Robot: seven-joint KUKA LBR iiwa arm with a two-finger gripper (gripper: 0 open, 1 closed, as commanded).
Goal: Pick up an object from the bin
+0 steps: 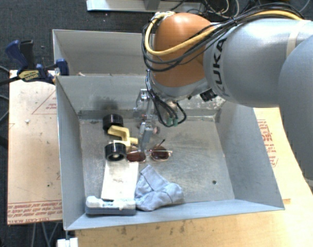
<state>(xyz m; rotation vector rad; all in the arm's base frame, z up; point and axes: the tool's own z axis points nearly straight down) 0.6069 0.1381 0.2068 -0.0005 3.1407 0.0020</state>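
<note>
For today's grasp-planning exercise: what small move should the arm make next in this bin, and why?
Probably ease the tool straight down a little: it hangs close over the brown-lensed sunglasses in the middle of the bin, right beside the black-and-yellow toy, and seems not yet to touch them.

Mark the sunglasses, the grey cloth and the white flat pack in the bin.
sunglasses (160,154), camera view, on one brown lens.
grey cloth (155,189), camera view, on its crumpled middle.
white flat pack (119,181), camera view, on its flat top face.
</note>
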